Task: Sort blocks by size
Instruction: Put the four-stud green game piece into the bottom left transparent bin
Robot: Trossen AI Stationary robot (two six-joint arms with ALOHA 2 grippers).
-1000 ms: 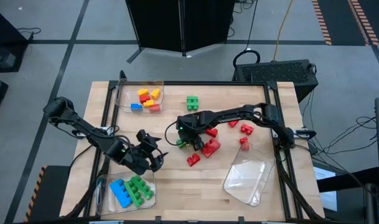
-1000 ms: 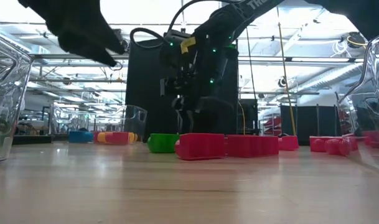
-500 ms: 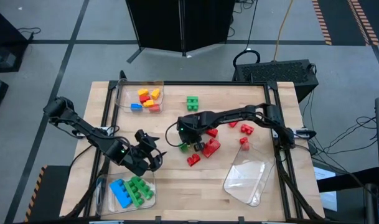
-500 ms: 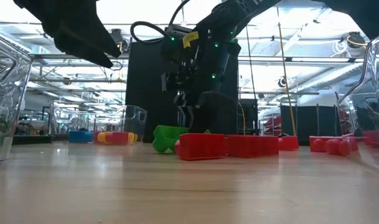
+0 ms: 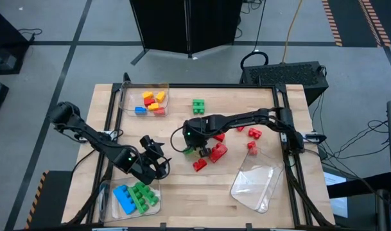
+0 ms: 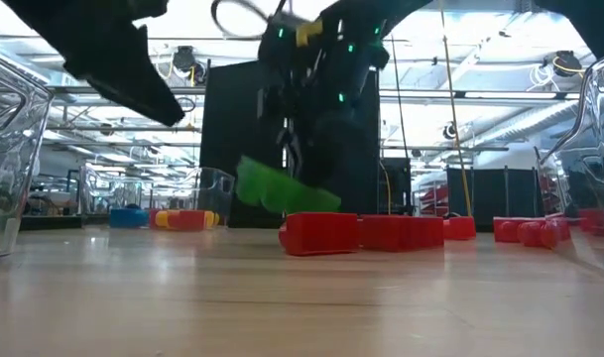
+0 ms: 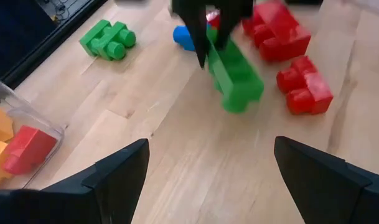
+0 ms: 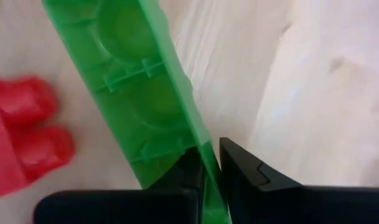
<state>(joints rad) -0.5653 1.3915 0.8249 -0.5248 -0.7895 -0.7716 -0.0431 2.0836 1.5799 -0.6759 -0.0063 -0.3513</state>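
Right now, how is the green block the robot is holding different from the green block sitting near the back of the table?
The held green block is long; the loose green block is shorter and squarer. The held green block hangs tilted above the table, pinched by the right gripper; the loose green block rests flat on the wood, touched by nothing. The held one is next to red blocks; the loose one sits alone. Both are green, studded bricks.

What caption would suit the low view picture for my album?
Right gripper lifts a long green brick above the wooden table, red bricks lying in front and to the right.
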